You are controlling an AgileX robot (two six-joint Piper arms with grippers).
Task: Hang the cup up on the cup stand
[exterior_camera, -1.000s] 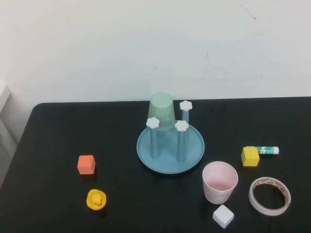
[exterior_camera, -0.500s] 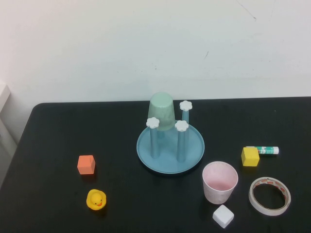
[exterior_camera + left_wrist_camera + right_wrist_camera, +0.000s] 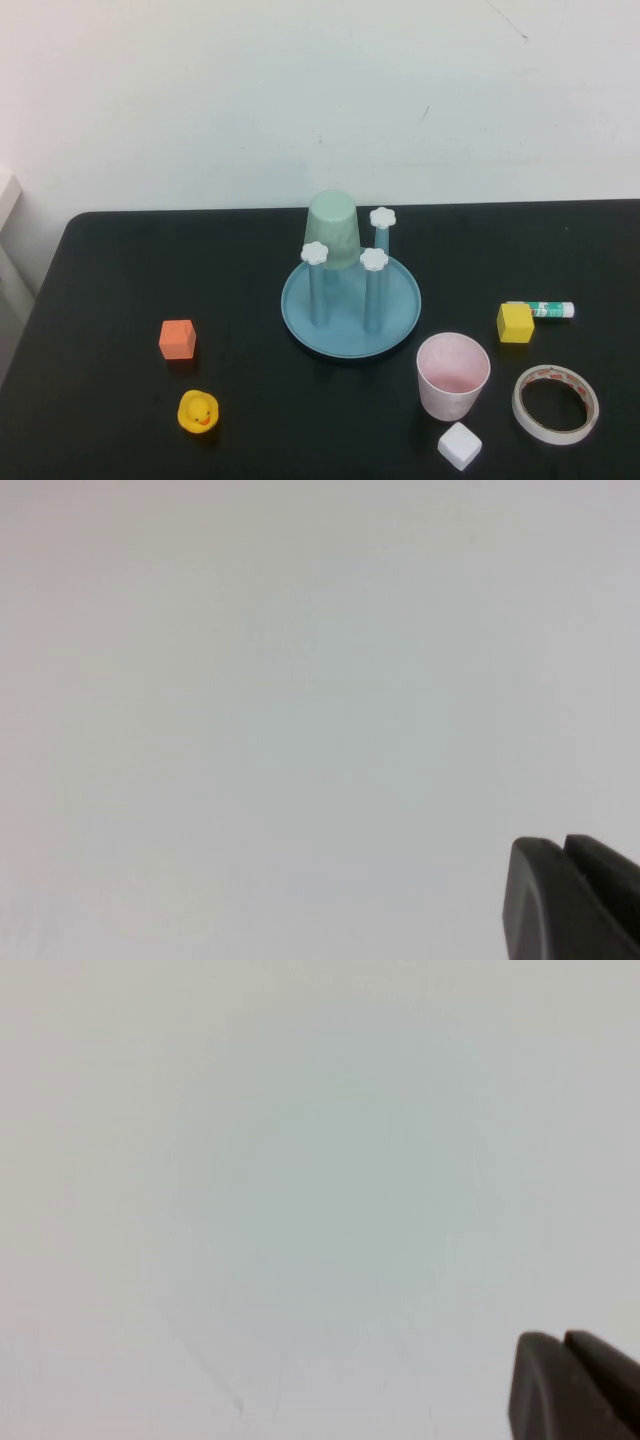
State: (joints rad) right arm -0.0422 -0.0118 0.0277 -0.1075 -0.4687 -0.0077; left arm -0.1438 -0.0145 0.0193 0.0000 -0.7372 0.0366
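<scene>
**Pink cup upright on the worktop, both pincers shut and empty**

The cup (image 3: 453,375) stands upright, mouth up, near the worktop's (image 3: 120,270) front edge, right of centre and just beside the front right rim of the cup stand (image 3: 351,300). The cup stand sits about mid-worktop; a mint green cup (image 3: 333,229) hangs upside down over one of its back posts, while three white-knobbed posts are bare.

A white cube (image 3: 459,445) lies just in front of the cup, a tape roll (image 3: 555,403) to its right. A yellow cube (image 3: 515,322) and glue stick (image 3: 543,310) sit toward the right edge. An orange cube (image 3: 177,339) and rubber duck (image 3: 198,411) lie toward the front left.

The left pincer (image 3: 563,852) and right pincer (image 3: 563,1345) each face a blank wall, away from the worktop, fingers pressed together, holding nothing.
</scene>
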